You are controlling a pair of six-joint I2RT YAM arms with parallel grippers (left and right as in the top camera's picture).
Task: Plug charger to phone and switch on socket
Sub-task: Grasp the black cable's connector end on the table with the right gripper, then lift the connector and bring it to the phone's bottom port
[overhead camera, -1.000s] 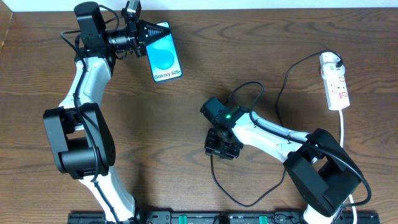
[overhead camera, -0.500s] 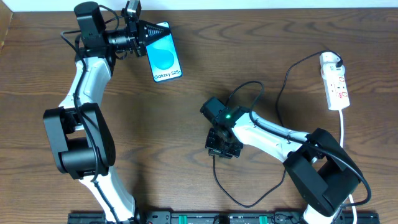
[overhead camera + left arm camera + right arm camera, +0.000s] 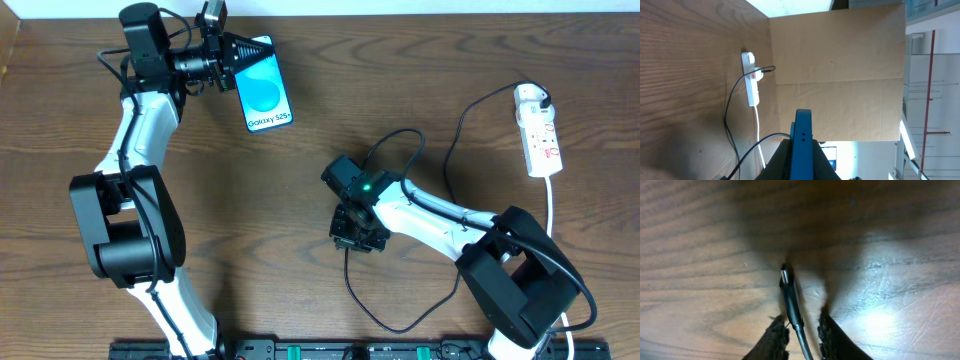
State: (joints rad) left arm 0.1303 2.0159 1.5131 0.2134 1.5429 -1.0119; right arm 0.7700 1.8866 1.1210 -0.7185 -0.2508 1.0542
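Observation:
The phone (image 3: 265, 90), with its blue-turquoise screen up, is toward the table's far edge, a little left of centre, and my left gripper (image 3: 232, 55) is shut on its top end. In the left wrist view the phone (image 3: 801, 145) shows edge-on between the fingers (image 3: 801, 167). The charger is a thin black cable (image 3: 348, 270) running from the white adapter (image 3: 530, 95) in the socket (image 3: 538, 130). Its plug tip (image 3: 785, 277) lies on the wood. My right gripper (image 3: 358, 235) is low over it, and its fingers (image 3: 801, 325) straddle the cable (image 3: 791, 305) with a gap on the right side.
The socket also shows in the left wrist view (image 3: 751, 80), with its white cord running off the near edge. A brown cardboard wall (image 3: 840, 75) stands beyond the right side of the table. The black cable loops across the wood between the right arm and the socket.
The cable just below my right gripper has shifted slightly to the right. The left arm and phone have not moved.

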